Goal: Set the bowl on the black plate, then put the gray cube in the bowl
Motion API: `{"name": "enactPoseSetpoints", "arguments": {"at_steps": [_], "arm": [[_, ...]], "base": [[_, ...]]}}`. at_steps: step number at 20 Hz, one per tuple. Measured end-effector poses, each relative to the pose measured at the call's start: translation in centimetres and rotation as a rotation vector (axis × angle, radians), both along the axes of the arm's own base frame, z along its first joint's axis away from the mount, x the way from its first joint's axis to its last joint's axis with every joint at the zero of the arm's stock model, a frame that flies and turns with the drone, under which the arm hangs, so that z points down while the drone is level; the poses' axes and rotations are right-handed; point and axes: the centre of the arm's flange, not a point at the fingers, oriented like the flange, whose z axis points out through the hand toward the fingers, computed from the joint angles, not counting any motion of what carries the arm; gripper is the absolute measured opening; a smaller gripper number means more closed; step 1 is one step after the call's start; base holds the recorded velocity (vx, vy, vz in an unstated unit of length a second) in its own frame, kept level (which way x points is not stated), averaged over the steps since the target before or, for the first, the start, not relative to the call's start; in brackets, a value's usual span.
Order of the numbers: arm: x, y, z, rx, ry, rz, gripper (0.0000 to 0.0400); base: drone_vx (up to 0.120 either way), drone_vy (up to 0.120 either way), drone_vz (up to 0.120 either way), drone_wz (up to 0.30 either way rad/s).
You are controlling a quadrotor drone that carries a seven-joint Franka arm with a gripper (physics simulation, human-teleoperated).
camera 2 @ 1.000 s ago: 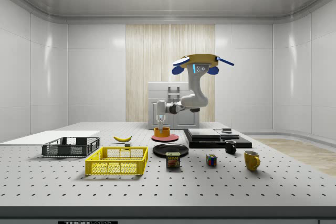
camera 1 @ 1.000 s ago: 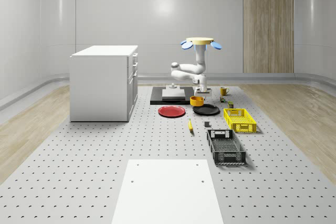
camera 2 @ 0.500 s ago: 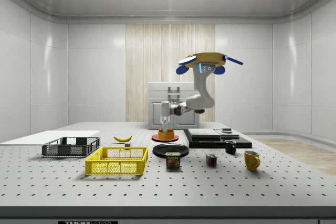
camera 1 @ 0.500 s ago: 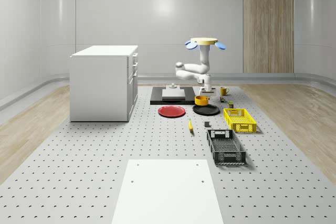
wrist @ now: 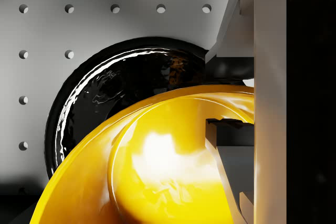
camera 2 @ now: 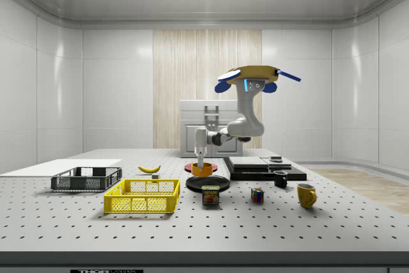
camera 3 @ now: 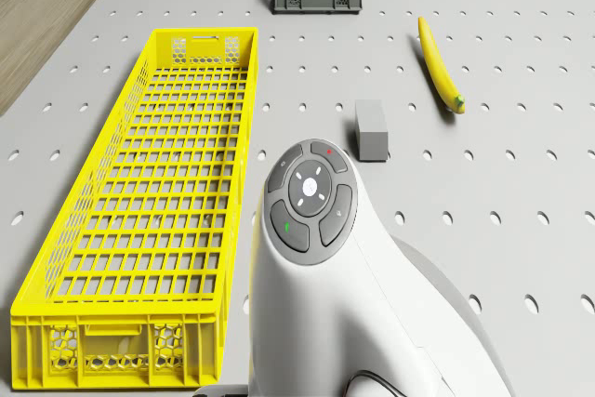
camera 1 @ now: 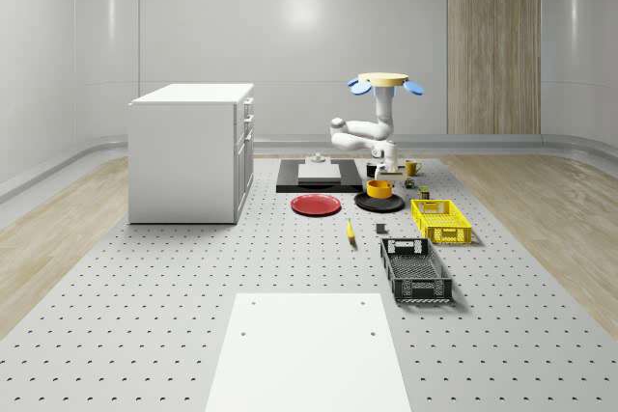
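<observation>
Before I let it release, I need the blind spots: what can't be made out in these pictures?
- Whether the bowl touches the black plate: in the wrist view the bowl covers the gap; too small in the side view.
- The plate's far part: hidden by the bowl and the gripper.
- Part of the table: cut out of the drone view, where the arm blocks it.

Drone (camera 1: 387,82) has shifted toward the whole-scene view's right; the gripper (camera 2: 200,162) has carried the bowl (camera 1: 379,188) over the black plate (camera 1: 379,203).
</observation>
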Motion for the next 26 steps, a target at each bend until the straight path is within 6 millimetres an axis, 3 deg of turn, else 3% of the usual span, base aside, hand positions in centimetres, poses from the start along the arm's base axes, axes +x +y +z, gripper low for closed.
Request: {"name": "enactPoseSetpoints", "arguments": {"at_steps": [18,26], "arm": [[-2.9,0.0,3.7,0.000,0.000,0.000,0.0100],[-3.1,-1.5,4.7,0.000,0.000,0.000,0.0100]], "base": [[0.000,0.000,0.000,0.000],[0.000,0.000,0.000,0.000]]}}
